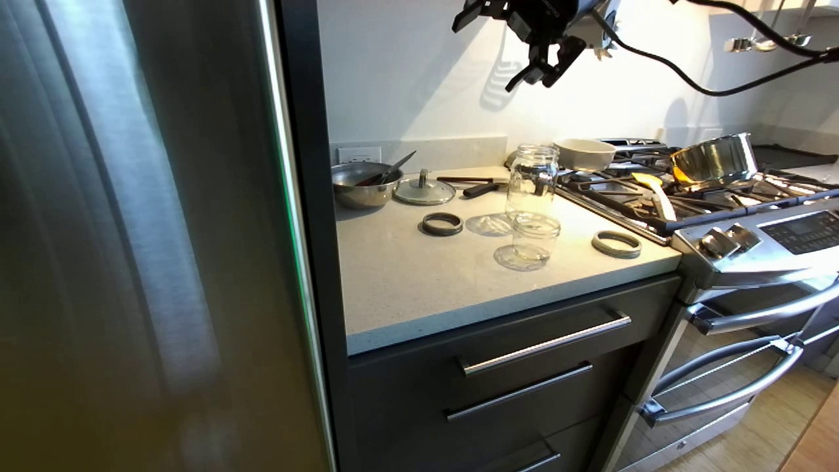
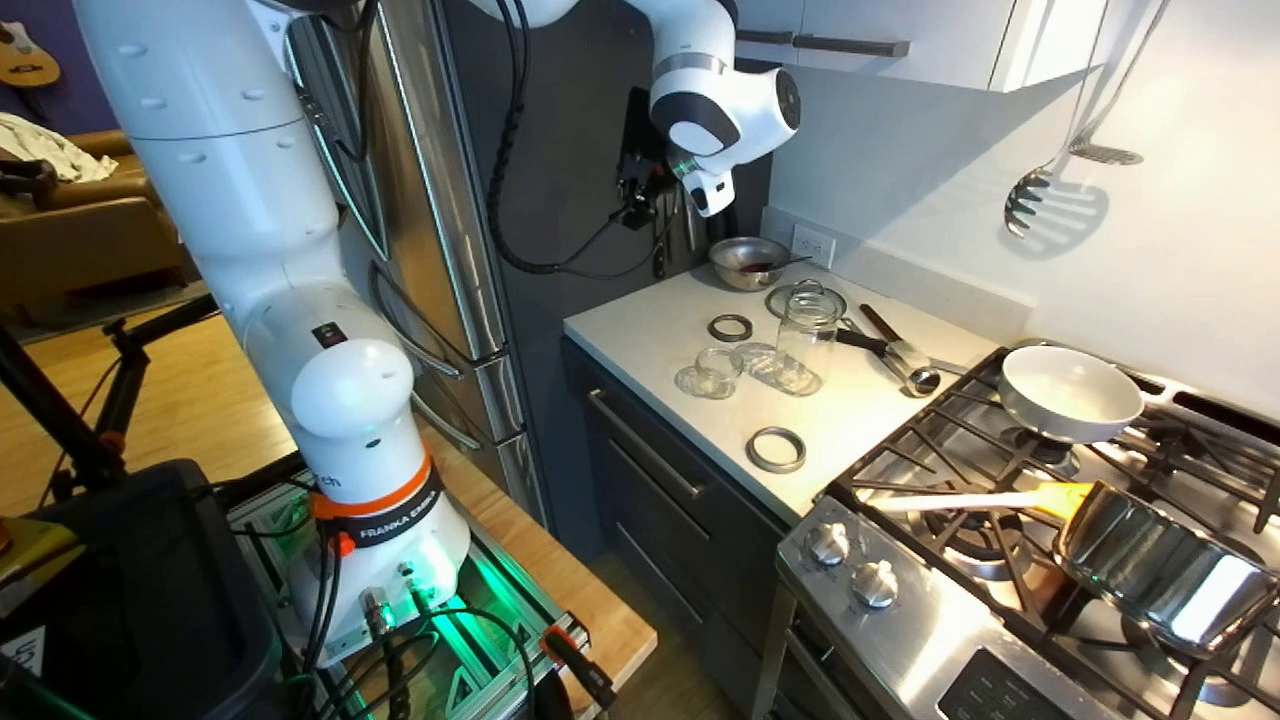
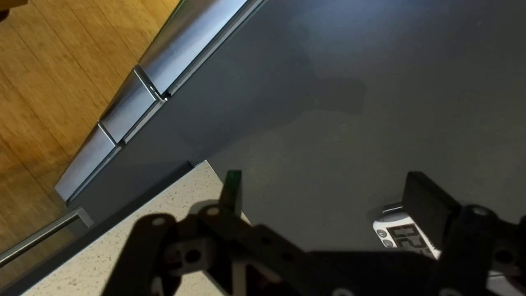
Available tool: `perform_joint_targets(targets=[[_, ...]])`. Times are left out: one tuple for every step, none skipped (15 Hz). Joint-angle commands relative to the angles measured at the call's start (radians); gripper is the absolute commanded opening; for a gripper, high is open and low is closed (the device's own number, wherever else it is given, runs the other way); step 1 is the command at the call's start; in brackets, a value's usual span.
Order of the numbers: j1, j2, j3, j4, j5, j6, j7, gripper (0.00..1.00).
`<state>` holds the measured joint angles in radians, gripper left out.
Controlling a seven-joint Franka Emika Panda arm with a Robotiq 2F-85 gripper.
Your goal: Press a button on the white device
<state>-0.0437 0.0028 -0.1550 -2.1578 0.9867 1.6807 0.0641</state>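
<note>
The white device [image 3: 388, 226] is a small timer with a dark-digit display and round grey buttons at one end. It sits on the dark grey panel in the wrist view, partly hidden behind a finger and the gripper body. I do not see it in either exterior view. My gripper [image 3: 324, 181] is open, with nothing between its fingers. It faces the panel; the device appears at the lower right, beside and behind the right finger. In an exterior view the gripper [image 1: 486, 56] hangs high above the counter with fingers spread. I cannot tell its distance to the panel.
The dark panel [image 3: 308, 144] rises beside the counter [image 1: 393, 282]. The counter holds a metal bowl [image 1: 367, 187], a glass lid [image 1: 425, 190], glass jars [image 1: 534, 187] and metal rings [image 1: 442, 224]. A stove [image 2: 960, 540] with pots stands beside it. A cable [image 2: 510, 200] loops by the arm.
</note>
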Motion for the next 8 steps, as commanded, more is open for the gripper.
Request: perform_joint_targets(targets=[[-0.030, 0.014, 0.013, -0.005, 0.073, 0.006, 0.004, 1.00], [-0.036, 0.052, 0.009, 0.009, 0.118, 0.011, -0.003, 1.00], [-0.045, 0.096, 0.005, 0.034, 0.179, -0.037, -0.026, 1.00], [-0.051, 0.125, 0.005, 0.041, 0.226, -0.034, -0.033, 1.00], [-0.057, 0.158, 0.007, 0.056, 0.278, -0.050, -0.028, 1.00], [-0.062, 0.191, 0.010, 0.070, 0.308, -0.064, -0.033, 1.00], [-0.065, 0.224, 0.014, 0.086, 0.335, -0.079, -0.028, 1.00], [-0.068, 0.255, 0.017, 0.103, 0.359, -0.096, -0.018, 1.00]])
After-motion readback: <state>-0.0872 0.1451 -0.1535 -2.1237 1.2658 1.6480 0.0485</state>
